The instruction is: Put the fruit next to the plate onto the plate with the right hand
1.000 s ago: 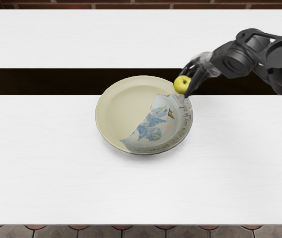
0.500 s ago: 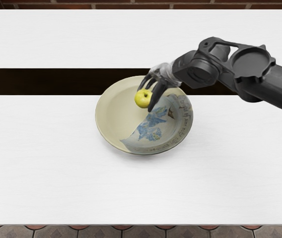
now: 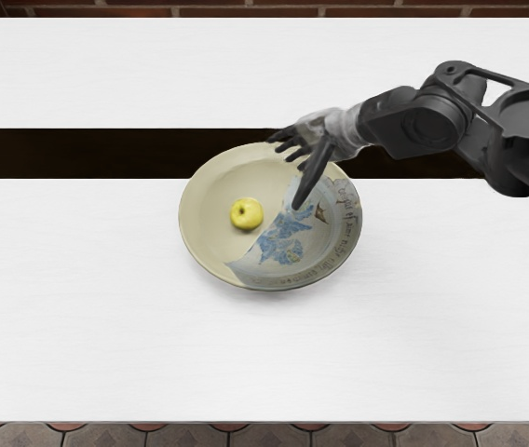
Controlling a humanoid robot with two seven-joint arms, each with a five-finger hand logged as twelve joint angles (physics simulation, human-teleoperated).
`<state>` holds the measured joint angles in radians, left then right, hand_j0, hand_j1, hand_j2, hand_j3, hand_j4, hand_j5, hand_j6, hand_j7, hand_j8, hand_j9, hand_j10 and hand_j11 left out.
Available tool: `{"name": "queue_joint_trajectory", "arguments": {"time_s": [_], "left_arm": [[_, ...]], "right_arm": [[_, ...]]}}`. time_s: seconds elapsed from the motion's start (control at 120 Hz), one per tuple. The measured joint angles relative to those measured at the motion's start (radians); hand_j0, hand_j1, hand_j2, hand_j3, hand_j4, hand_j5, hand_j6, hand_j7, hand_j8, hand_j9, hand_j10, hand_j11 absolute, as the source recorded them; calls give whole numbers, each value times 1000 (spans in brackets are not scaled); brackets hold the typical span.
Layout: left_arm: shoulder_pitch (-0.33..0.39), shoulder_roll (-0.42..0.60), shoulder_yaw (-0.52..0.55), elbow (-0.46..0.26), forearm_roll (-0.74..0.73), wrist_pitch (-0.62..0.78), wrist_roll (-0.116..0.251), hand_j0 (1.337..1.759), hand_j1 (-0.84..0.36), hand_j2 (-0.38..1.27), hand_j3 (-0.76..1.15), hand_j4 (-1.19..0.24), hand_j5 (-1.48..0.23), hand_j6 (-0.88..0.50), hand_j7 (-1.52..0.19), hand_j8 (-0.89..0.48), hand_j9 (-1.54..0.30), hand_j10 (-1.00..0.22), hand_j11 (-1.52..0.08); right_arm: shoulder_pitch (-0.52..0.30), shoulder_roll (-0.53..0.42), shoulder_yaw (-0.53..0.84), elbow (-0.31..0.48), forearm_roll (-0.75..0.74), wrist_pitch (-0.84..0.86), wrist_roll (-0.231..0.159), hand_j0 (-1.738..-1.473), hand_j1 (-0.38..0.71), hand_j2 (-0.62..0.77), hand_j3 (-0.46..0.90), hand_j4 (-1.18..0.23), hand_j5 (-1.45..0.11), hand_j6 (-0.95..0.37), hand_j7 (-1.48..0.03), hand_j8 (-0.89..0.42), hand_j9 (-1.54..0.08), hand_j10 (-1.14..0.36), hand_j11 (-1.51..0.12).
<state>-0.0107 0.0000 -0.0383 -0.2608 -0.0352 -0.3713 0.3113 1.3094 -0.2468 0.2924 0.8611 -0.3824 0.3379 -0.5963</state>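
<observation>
Plate: cream and deep, with a blue-patterned patch over its right and near side. It stands on the white table, and I place everything else by it.
Fruit: a small yellow apple lying inside the plate, a little left of its middle and just beside the edge of the blue patch. Nothing touches it.
Right hand: hangs over the plate's far right rim, with its dark arm reaching in from the right of the plate.
Fingers: spread wide and holding nothing. One long finger points down toward the patterned patch, the others fan out above the far rim, and all are clear of the apple.
Dark gap: a black band just behind the plate's far rim.
</observation>
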Motion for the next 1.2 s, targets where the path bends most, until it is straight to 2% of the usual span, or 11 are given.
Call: {"name": "queue_joint_trajectory", "arguments": {"time_s": [0.183, 0.258, 0.383, 0.475, 0.675, 0.975, 1.2], "left_arm": [[0, 0, 0, 0, 0, 0, 0, 1658, 349, 0, 0, 0, 0, 1, 0, 1, 0, 0, 0], [0, 0, 0, 0, 0, 0, 0, 1658, 349, 0, 0, 0, 0, 1, 0, 1, 0, 0, 0], [0, 0, 0, 0, 0, 0, 0, 1658, 349, 0, 0, 0, 0, 1, 0, 1, 0, 0, 0], [0, 0, 0, 0, 0, 0, 0, 1658, 349, 0, 0, 0, 0, 1, 0, 1, 0, 0, 0], [0, 0, 0, 0, 0, 0, 0, 1658, 349, 0, 0, 0, 0, 1, 0, 1, 0, 0, 0], [0, 0, 0, 0, 0, 0, 0, 1658, 349, 0, 0, 0, 0, 1, 0, 1, 0, 0, 0], [-24, 0, -1, -2, -1, -1, 0, 1658, 349, 0, 0, 0, 0, 1, 0, 1, 0, 0, 0]], "right_arm": [[-137, -193, 185, 69, -1, 215, 141, -1658, -295, 3, 0, -52, -72, -47, -71, -51, -72, -55, -72], [-164, -246, 230, 75, -1, 245, 203, -1658, -300, 0, 0, -46, -63, -43, -63, -46, -63, -48, -63], [-227, -342, 261, 78, -2, 265, 339, -1658, -304, -3, 0, -41, -54, -39, -54, -40, -54, -41, -54], [-280, -379, 268, 78, -4, 270, 392, -1658, -304, -4, 0, -40, -52, -39, -52, -40, -52, -40, -52], [-372, -446, 274, 74, -5, 273, 424, -1658, -303, -6, 0, -40, -52, -40, -52, -40, -52, -40, -52], [-477, -497, 319, 34, -5, 273, 429, -1658, -301, -6, 0, -42, -53, -42, -53, -41, -53, -41, -53], [-505, -496, 335, 29, -5, 273, 429, -1658, -301, -6, 0, -42, -54, -42, -54, -42, -54, -42, -54]]}}
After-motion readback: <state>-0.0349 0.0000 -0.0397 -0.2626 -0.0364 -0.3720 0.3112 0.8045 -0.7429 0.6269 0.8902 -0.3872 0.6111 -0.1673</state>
